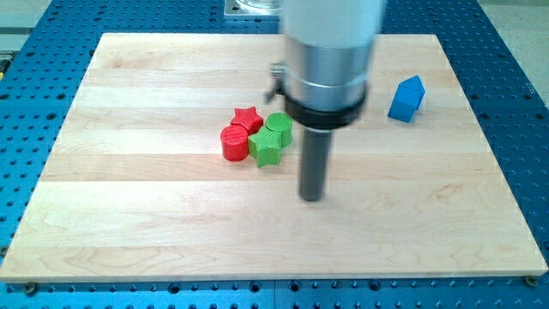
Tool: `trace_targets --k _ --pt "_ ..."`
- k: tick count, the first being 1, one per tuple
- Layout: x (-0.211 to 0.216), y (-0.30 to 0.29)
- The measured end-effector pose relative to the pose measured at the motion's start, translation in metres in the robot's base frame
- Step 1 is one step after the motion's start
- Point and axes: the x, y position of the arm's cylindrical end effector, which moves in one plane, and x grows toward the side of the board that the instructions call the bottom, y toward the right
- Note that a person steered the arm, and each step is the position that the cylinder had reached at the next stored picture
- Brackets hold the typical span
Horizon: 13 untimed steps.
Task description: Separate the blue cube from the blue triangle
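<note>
My tip [312,196], a bare rod end effector clamping nothing, sits mid-bench just right of and below the red/green cluster; blue cube lies well apart up-right, and the blue triangle shows just behind it, touching.

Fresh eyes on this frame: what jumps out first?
The big silver arm housing drops in from the view's top centre, its dark rod ending at my tip on bare wood. Just to the tip's upper left, a tight cluster: red star, red cylinder, and two green blocks. A blue cube and a blue triangle sit together at the upper right.
</note>
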Motion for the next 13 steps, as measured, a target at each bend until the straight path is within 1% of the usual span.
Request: trace_targets --k 1,2,3,4,5,7,8,10,11,12,13 --pt "-0.009 0.082" --pt "-0.045 0.119" --pt "-0.058 0.104" --pt "-0.086 0.084" --pt "-0.095 0.091" --pt "-0.164 0.171" --pt "-0.172 0.179" --pt "-0.185 0.182" --pt "-0.194 0.149" --pt "-0.195 0.105" --pt "-0.195 0.083"
